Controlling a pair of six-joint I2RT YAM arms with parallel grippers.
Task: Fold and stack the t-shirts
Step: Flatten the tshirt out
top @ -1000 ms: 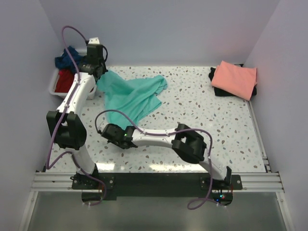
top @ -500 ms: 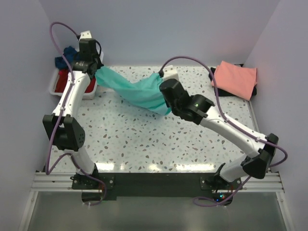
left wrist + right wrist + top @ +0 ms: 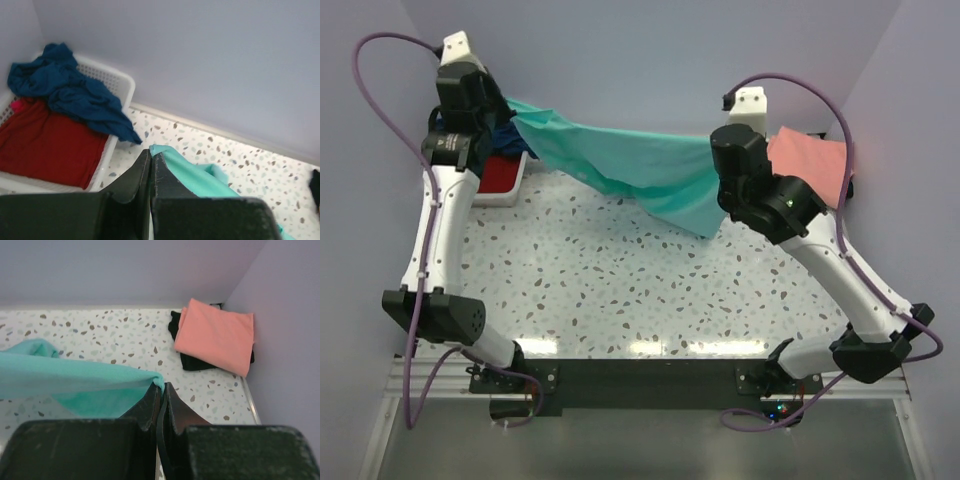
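The turquoise-teal t-shirt (image 3: 630, 165) hangs stretched in the air between my two arms, sagging toward the table on its right half. My left gripper (image 3: 151, 153) is shut on one corner of the teal t-shirt (image 3: 200, 175), high at the back left above the tub. My right gripper (image 3: 161, 386) is shut on the other end of the teal t-shirt (image 3: 75, 377), at the back right. A folded salmon-pink t-shirt (image 3: 215, 335) lies on a folded black t-shirt (image 3: 197, 362) in the back right corner. A navy blue t-shirt (image 3: 70, 92) and a red t-shirt (image 3: 45, 145) lie in the tub.
The white plastic tub (image 3: 122, 85) stands at the back left against the wall. The speckled table (image 3: 620, 280) is enclosed by pale walls at the back and both sides. The salmon-pink t-shirt (image 3: 815, 160) lies just behind my right arm.
Both arms have risen and moved apart, the left to the back left, the right to the back right. The teal t-shirt has gone from draped low to pulled out in the air.
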